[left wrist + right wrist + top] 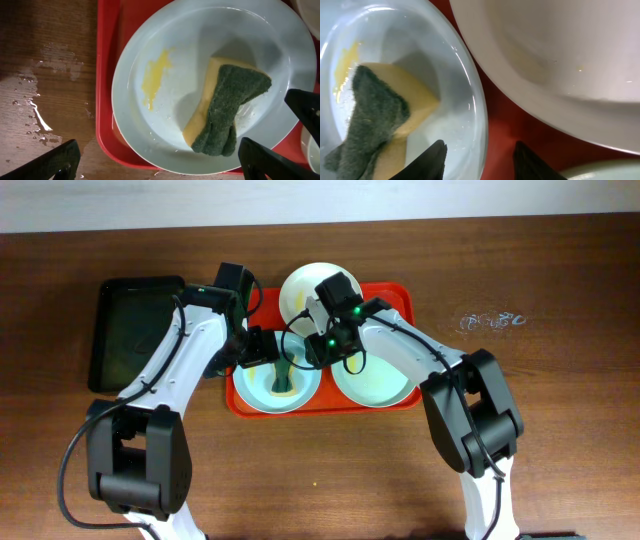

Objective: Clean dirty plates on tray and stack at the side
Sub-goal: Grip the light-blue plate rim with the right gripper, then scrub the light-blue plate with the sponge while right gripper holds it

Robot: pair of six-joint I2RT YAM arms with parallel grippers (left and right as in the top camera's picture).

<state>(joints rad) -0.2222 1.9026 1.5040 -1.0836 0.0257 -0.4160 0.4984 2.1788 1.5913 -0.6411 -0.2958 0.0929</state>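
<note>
- Overhead: the red tray (325, 406) on the worktop (560, 440) carries a white plate (300, 288) and two mint plates (385, 385). A pale scrawl (490, 320) on the wood is unreadable.
- Left wrist: left jaws apart, empty, above the yellow-smeared plate (165, 115), where a sponge (225, 110) lies.
- Right wrist: right jaws apart, over that plate's rim.

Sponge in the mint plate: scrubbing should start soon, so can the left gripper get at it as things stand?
Probably yes. The sponge lies uncovered in the plate, the open left gripper hangs right above it, and nothing sits between them.
</note>
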